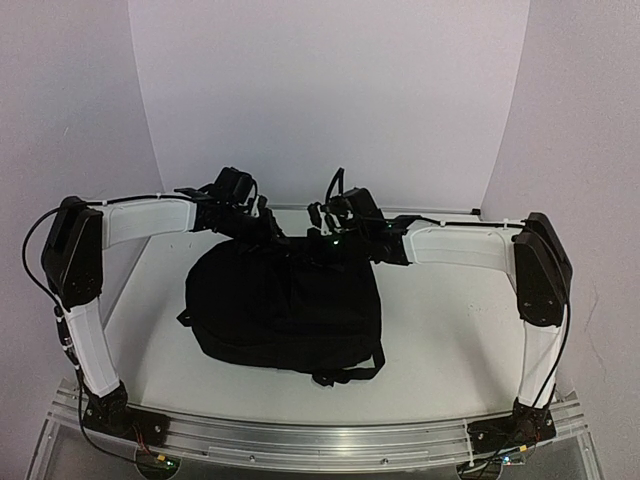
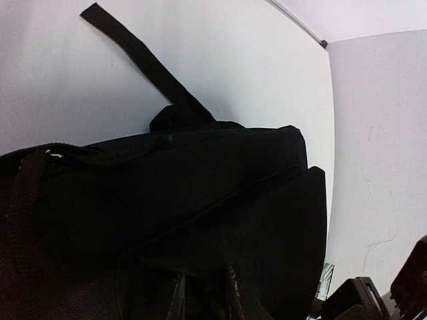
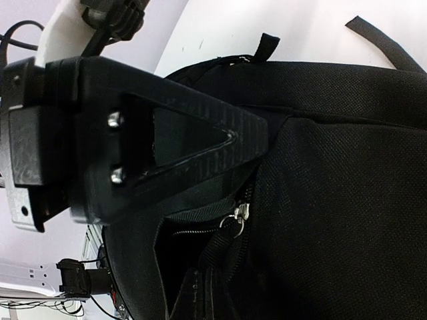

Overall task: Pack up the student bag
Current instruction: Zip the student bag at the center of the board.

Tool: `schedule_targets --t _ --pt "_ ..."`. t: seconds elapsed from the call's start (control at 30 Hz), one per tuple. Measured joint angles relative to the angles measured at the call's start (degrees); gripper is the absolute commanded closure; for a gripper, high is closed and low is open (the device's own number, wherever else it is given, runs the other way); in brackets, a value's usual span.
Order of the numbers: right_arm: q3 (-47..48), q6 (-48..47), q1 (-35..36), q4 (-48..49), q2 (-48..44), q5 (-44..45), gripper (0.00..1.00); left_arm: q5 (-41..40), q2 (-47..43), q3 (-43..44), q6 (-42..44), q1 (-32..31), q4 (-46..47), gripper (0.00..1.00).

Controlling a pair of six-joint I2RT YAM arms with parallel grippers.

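Top view: bag (image 1: 285,300) lies flat mid-table (image 1: 440,320), a rounded black soft fabric lump, with a strap loop (image 1: 350,375) sticking out at its near edge. Left arm (image 1: 85,300) rises from its base to a high black elbow, then its white forearm runs level toward the bag; right arm (image 1: 535,300) mirrors it. Left gripper (image 1: 262,222) and right gripper (image 1: 325,232) both sit at the bag's far edge, close together, tips down against the fabric. Jaw gaps can't be read from up here. Left wrist view: camera is nearly on the bag, coarse woven black nylon fills the lower frame, with a folded seam ridge running diagonally. One flat webbing strap (image 2: 143,60) trails from the bag's top across the white table. Own fingers are lost in the dark fabric, so I cannot tell whether the left pincer is spread or pinching. Right wrist view: a black ribbed plastic finger (image 3: 180,143), wedge-shaped with two screws, lies against the bag's upper seam. Right pincer is pressed together; whether fabric is caught in it, can't tell. A metal zipper pull (image 3: 240,213) hangs just below the fingertip, beside an open zipper track.
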Motion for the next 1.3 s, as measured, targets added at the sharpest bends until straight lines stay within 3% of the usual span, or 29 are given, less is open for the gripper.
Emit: schedule_targets --t 0.17,0.43,1.3 --pt "0.0 0.0 0.26 -0.03 0.0 0.05 1.0 -0.39 1.74 1.46 0.83 -0.1 -1.72 0.99" --pt "-0.53 0.04 1.03 0.05 -0.06 0.52 1.0 -1.56 2.55 2.67 0.85 -0.26 -2.81 1.0" --pt "-15.64 4.51 6.78 1.07 -9.12 1.6 1.0 0.52 6.34 5.1 0.7 1.71 -1.62 1.0"
